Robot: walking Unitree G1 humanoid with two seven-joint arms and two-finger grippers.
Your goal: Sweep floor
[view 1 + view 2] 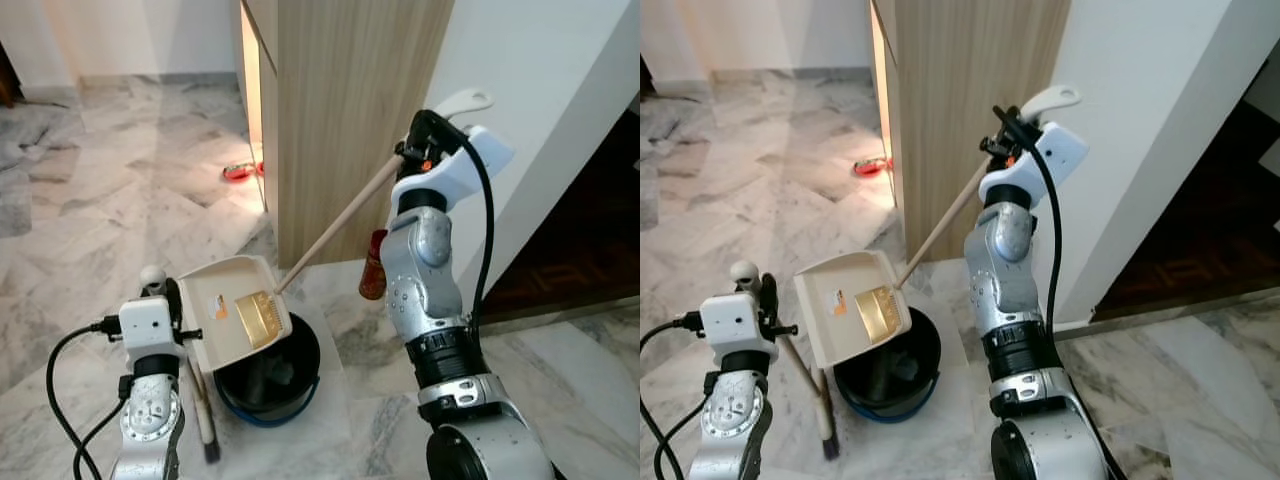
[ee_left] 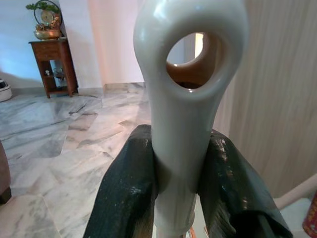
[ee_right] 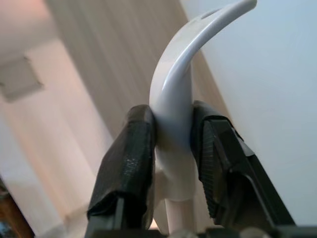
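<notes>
The right arm [image 1: 430, 290] stands bent upward, its white wrist raised high, and the right gripper [image 3: 173, 148] has its jaws clamped on a white handle end. The left arm [image 1: 150, 410] is low, forearm upright, and the left gripper [image 2: 178, 178] pinches a pale looped handle between both black fingers [image 2: 126, 193].

both eye views look from the head, forward and down, sharing the marble floor [image 1: 120, 200], dustpan [image 1: 232, 300] and wooden cabinet [image 1: 970, 110]. left wrist view sits very close along its fingers [image 2: 129, 193] at a white handle, facing across the room. right wrist view, equally close, faces up the cabinet and wall.
</notes>
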